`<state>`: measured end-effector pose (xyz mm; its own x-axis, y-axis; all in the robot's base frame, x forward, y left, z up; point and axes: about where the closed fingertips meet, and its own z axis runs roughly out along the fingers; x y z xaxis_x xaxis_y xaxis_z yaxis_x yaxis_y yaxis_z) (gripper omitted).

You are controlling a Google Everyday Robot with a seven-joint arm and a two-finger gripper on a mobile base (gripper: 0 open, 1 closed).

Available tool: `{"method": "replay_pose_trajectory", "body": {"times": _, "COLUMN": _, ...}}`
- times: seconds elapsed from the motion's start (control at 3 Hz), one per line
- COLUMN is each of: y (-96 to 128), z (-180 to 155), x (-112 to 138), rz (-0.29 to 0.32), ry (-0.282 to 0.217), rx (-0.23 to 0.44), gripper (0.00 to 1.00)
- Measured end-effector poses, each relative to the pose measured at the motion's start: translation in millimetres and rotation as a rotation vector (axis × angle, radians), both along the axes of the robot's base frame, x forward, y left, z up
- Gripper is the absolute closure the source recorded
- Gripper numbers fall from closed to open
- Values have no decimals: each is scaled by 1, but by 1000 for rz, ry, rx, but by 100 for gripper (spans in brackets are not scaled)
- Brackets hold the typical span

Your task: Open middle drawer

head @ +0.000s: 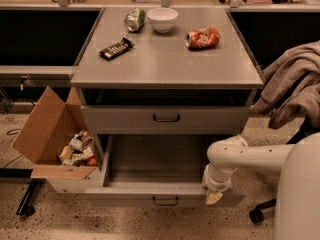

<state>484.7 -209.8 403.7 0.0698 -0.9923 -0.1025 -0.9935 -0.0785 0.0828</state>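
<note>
The grey cabinet point(165, 64) shows two drawer fronts below a dark gap under its top. The middle drawer point(210, 120) is the lower of the two, a flat grey front with a small dark loop handle point(166, 118); it sits far out from the cabinet. The middle drawer point(125, 198) is pulled far out towards me and its inside looks bare. My gripper point(214, 196) hangs from the white arm point(250, 156) and points down at the right end of the pulled-out middle drawer's front, about level with and to the right of its handle.
On the cabinet top lie a white bowl point(162, 19), a green can point(134, 20), a crushed orange can point(202, 38) and a dark snack bar point(116, 48). An open cardboard box point(47, 134) of snacks stands at the left. A chair with grey clothing point(295, 89) stands at the right.
</note>
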Motion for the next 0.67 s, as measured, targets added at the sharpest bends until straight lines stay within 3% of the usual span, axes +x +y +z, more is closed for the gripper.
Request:
{"method": "replay_pose_trajectory", "body": {"times": 0.33, "y": 0, "z": 0, "x": 0, "rz": 0, "ry": 0, "rx": 0, "gripper": 4}}
{"method": "replay_pose_trajectory", "body": {"times": 0.67, "y": 0, "z": 0, "x": 0, "rz": 0, "ry": 0, "rx": 0, "gripper": 0}}
